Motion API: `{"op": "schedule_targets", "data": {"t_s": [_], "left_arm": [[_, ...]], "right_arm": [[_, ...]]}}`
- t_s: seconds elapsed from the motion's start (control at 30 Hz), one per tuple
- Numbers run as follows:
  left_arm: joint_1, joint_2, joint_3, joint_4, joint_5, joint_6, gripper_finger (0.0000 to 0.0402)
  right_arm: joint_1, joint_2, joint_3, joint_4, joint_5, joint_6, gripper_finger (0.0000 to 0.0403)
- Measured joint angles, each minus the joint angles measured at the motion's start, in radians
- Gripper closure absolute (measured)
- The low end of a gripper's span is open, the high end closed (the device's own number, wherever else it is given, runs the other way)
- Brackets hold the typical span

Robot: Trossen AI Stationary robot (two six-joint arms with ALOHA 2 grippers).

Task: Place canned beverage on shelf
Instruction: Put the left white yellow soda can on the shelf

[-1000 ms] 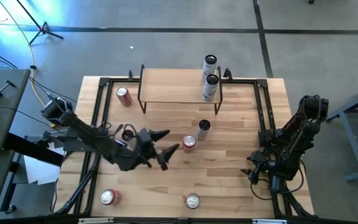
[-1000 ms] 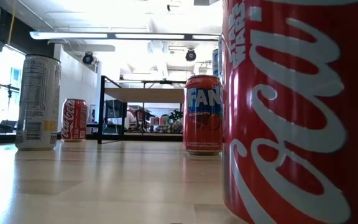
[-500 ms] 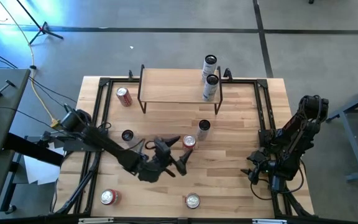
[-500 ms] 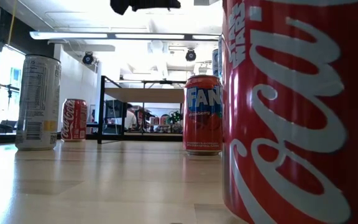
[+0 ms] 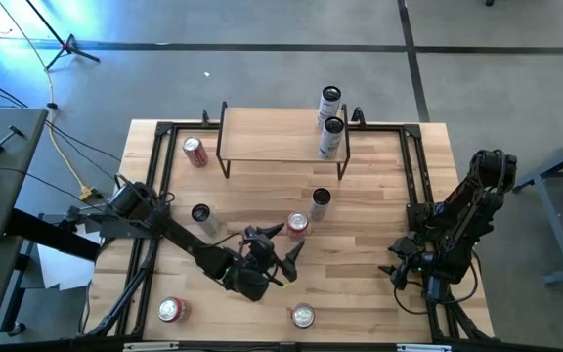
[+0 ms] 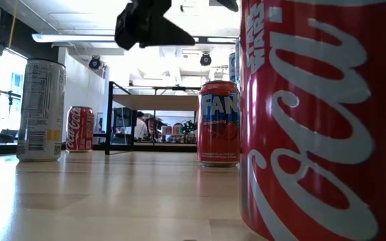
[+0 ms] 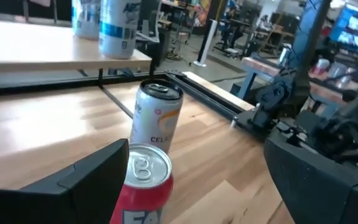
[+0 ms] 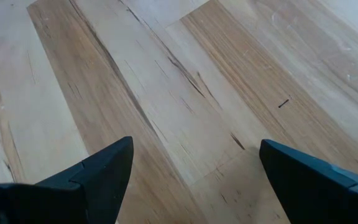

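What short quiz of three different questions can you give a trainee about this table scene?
1. How many cans stand on the shelf?
2. True or false: the left gripper is shut on the red Fanta can.
3. Which arm waits at the table's right edge, A left or B right?

Key: 1. Two, at its right end. 2. False; its jaws are open, holding nothing. 3. B; the right gripper is open and empty.

The big red can (image 6: 313,120) nearest the low camera carries white Coca-Cola script, and so does the small red can (image 6: 80,128) far back. The red can (image 6: 218,124) between them reads "FAN"; the left wrist view shows "FA" on it. The silver can (image 7: 156,118) behind shows "CEL".
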Motion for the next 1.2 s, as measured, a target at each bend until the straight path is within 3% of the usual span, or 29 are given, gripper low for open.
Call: {"op": "schedule_targets", "data": {"t_s": [0.1, 0.3, 0.4, 0.67, 0.87, 1.2], "left_arm": [[-0.016, 0.003, 0.0, 0.0, -0.059, -0.011, 0.0041], [-0.111, -0.015, 0.0, 0.001, -0.292, 0.101, 0.0041], [-0.156, -0.029, -0.028, -0.013, -0.296, 0.08, 0.0041], [-0.212, -0.048, -0.131, -0.015, -0.297, -0.157, 0.0041], [-0.231, -0.084, -0.223, -0.014, -0.297, -0.197, 0.0041], [-0.307, -0.307, -0.375, -0.016, -0.296, -0.247, 0.0041]], "right_arm": [[0.0, 0.0, 0.0, 0.0, 0.0, 0.0, 0.0064], [0.0, 0.0, 0.0, 0.0, 0.0, 0.0, 0.0064], [0.0, 0.0, 0.0, 0.0, 0.0, 0.0, 0.0064], [0.0, 0.0, 0.0, 0.0, 0.0, 0.0, 0.0064], [0.0, 0.0, 0.0, 0.0, 0.0, 0.0, 0.0064], [0.0, 0.0, 0.0, 0.0, 0.0, 0.0, 0.0064]]}}
